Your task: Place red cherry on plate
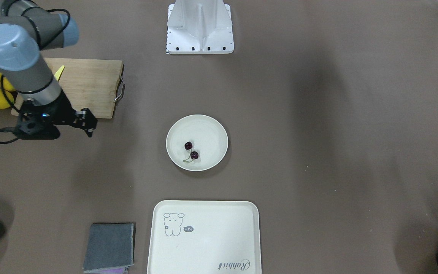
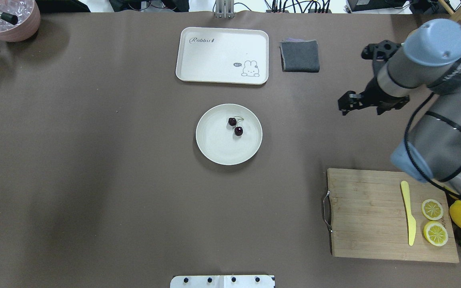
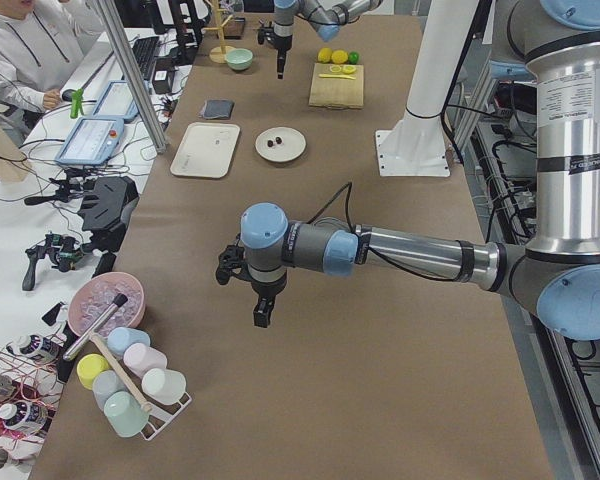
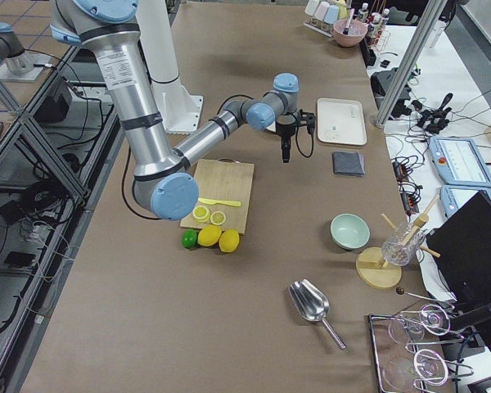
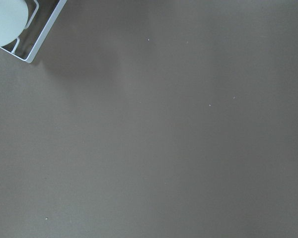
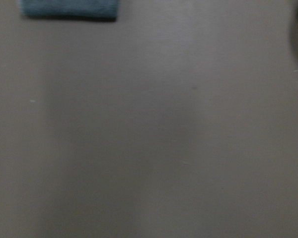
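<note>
**A:** Starting at the left of the overhead view: mostly bare table (image 2: pixel 94 160), and no left arm. Visible anywhere else?

**B:** Mainly in the side view from the left end. High over the table at frame centre, forearm stretched out level, with the left end effector (image 3: pixel 263 312) pointing straight down. Impossible to tell from there whether spread or closed. Probably parked out of the way, being nowhere near the work.

**A:** And at centre frame?

**B:** Found there: two red cherries (image 2: pixel 238 131), lying inside the plate (image 2: pixel 218 140), up and right of its middle, stems curling toward the upper right. Resting free, not gripped. Reads as the task's end state.

**A:** Further right?

**B:** Toward the upper right, the right end effector (image 2: pixel 343 108), well apart from the plate, below and right of the grey cloth (image 2: pixel 299 56) and above the cutting board (image 2: pixel 366 212) in frame. Wrist bent, pointing down at bare table; elbow folded back toward the right edge. Carrying nothing, by the look of it, but too dark and foreshortened to call apart or together. Likely kept clear so as not to nudge the fruit.
</note>
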